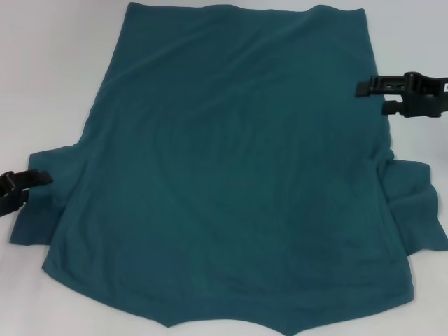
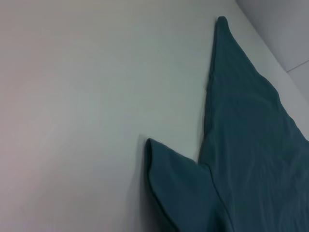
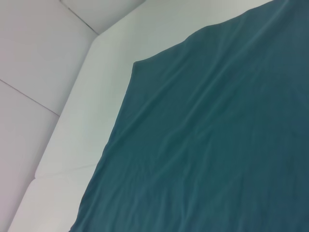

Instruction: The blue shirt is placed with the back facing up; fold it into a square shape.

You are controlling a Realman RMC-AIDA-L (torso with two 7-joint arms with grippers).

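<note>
The blue shirt [image 1: 231,168] lies spread flat on the white table, its hem at the far side and its neck edge at the near side. A short sleeve sticks out on each side near the front. My left gripper [image 1: 36,189] is open, low beside the left sleeve [image 1: 52,203] and holding nothing. My right gripper [image 1: 371,99] hovers open at the shirt's right edge, farther back, also holding nothing. The left wrist view shows the shirt's sleeve [image 2: 178,188] and side edge. The right wrist view shows the shirt's [image 3: 212,135] far corner.
The white table [image 1: 49,77] surrounds the shirt with bare surface on the left and far right. Its edge [image 3: 72,121] and grey floor tiles beyond show in the right wrist view.
</note>
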